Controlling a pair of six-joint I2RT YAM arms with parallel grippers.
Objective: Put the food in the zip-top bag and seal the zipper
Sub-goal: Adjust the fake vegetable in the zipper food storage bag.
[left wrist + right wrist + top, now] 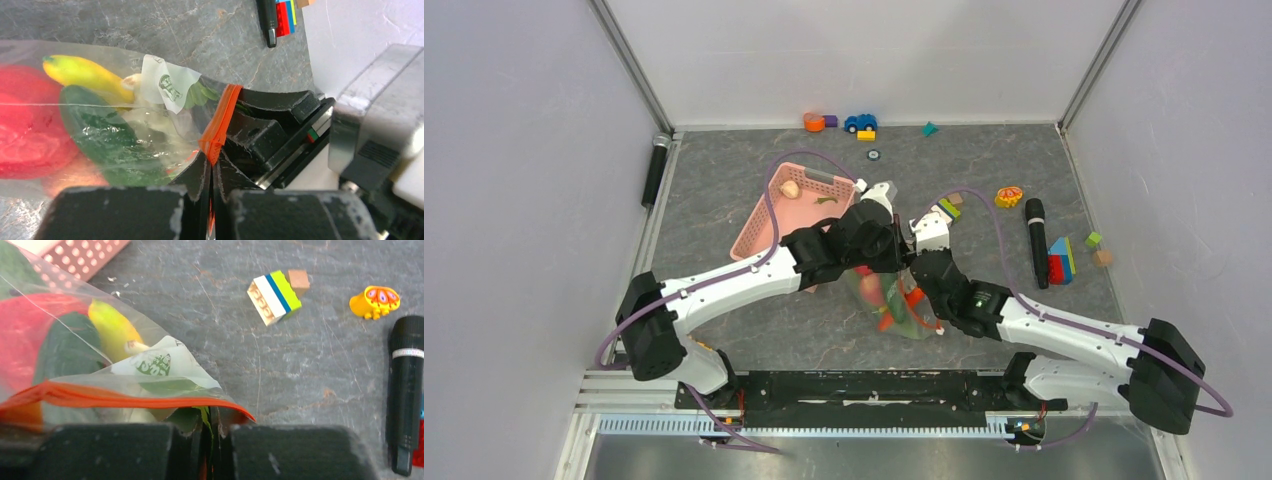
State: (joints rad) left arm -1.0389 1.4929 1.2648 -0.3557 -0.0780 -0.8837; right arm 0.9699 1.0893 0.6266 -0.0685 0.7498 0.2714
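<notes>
Both arms meet over the middle of the table (724, 180), and between them hangs the zip-top bag (892, 305), lifted a little with its loaded end sagging toward the near edge. Through the clear plastic I can make out the food already inside: a yellow banana (87, 75), a dark green cucumber (100, 127), a big red tomato (27, 125) and some green leaves (200, 95) near the mouth. The left gripper (212, 172) is pinched tight on the orange-red zipper (220, 122), its fingers pressed together with the strip running straight down between them, which looks like a way to anchor one end of the mouth. The right gripper (210, 427) is nearly closed too, its jaws only a crack apart right at the strip, where a bit of green leaf pokes through the mouth; whether it truly has the zipper clamped I cannot tell. The left gripper holds the mouth while the right one is right at the strip, so I leave open whether the filling is still under way or the sealing has begun. The pink basket (769, 225) sits just behind the left arm, with a small piece or two in it.
</notes>
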